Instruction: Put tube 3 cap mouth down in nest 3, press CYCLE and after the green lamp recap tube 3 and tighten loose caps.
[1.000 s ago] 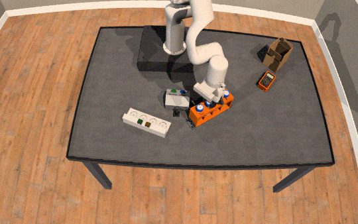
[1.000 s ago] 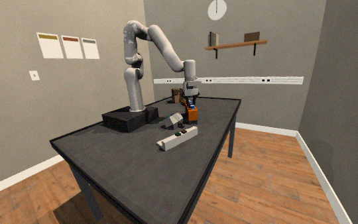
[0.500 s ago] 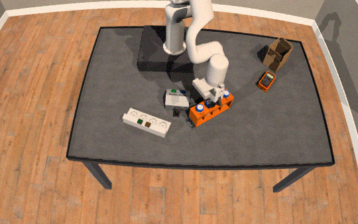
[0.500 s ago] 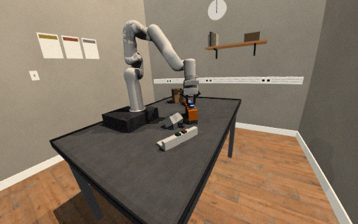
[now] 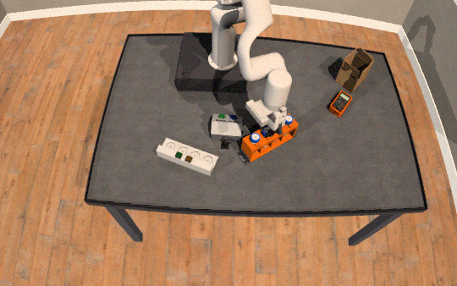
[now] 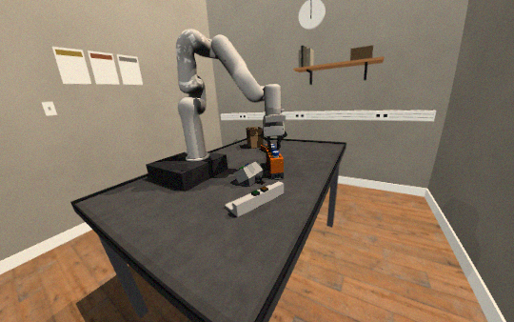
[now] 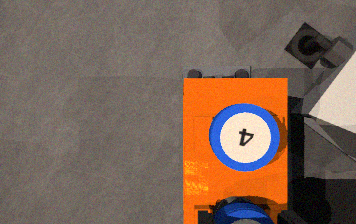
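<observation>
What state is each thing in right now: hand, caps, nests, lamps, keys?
Hand: shut on cap 3.
Cap 3: gripped, on its tube in the station.
Cap 4: on its tube.
Cap 1: on its tube.
Cap 2: hidden under the hand.
Cap nests: all four without a cap.
Lamps: both dark.
Keys: neither looks lit.
Cardboard box: open.

Orange decapping station (image 7: pixel 235 95) — blue-rimmed white cap 4 (image 7: pixel 243 137); grey table (image 7: pixel 90 110).
</observation>
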### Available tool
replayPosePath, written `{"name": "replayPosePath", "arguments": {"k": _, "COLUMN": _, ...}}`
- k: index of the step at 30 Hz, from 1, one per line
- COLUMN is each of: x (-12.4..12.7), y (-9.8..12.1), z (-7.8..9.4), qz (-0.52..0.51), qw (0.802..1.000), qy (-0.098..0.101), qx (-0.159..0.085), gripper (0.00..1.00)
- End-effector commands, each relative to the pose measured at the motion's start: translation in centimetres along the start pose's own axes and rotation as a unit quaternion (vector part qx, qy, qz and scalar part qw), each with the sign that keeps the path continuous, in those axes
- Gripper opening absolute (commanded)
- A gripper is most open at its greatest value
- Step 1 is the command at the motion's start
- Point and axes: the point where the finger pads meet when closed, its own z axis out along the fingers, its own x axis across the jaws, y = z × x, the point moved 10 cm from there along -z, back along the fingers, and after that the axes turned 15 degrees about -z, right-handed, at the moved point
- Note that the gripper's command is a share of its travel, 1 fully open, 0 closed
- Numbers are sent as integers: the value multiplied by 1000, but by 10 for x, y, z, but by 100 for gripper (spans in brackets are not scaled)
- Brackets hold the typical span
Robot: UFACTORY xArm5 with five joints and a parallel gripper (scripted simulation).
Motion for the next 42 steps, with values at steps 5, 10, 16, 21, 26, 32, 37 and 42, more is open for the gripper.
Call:
{"name": "replayPosePath", "arguments": {"k": 5, "x": -1, "y": 0, "z": -7, "qz": 0, "qw": 1000, "qy": -1, "qx": 3, "gripper": 0}}
{"name": "replayPosePath", "arguments": {"k": 10, "x": -1, "y": 0, "z": -22, "qz": 0, "qw": 1000, "qy": -1, "qx": 3, "gripper": 0}}
{"name": "replayPosePath", "arguments": {"k": 16, "x": -1, "y": 0, "z": -34, "qz": 0, "qw": 1000, "qy": -1, "qx": 3, "gripper": 0}}
{"name": "replayPosePath", "arguments": {"k": 21, "x": 16, "y": -18, "z": -37, "qz": -125, "qw": 992, "qy": 0, "qx": 3, "gripper": 0}}
{"name": "replayPosePath", "arguments": {"k": 26, "x": 31, "y": -35, "z": -37, "qz": -227, "qw": 974, "qy": 0, "qx": 3, "gripper": 0}}
{"name": "replayPosePath", "arguments": {"k": 32, "x": 53, "y": -59, "z": -37, "qz": -312, "qw": 950, "qy": 1, "qx": 3, "gripper": 0}}
{"name": "replayPosePath", "arguments": {"k": 37, "x": 75, "y": -84, "z": -37, "qz": -312, "qw": 950, "qy": 1, "qx": 3, "gripper": 0}}
{"name": "replayPosePath", "arguments": {"k": 42, "x": 102, "y": -114, "z": -38, "qz": -312, "qw": 950, "qy": 1, "qx": 4, "gripper": 0}}
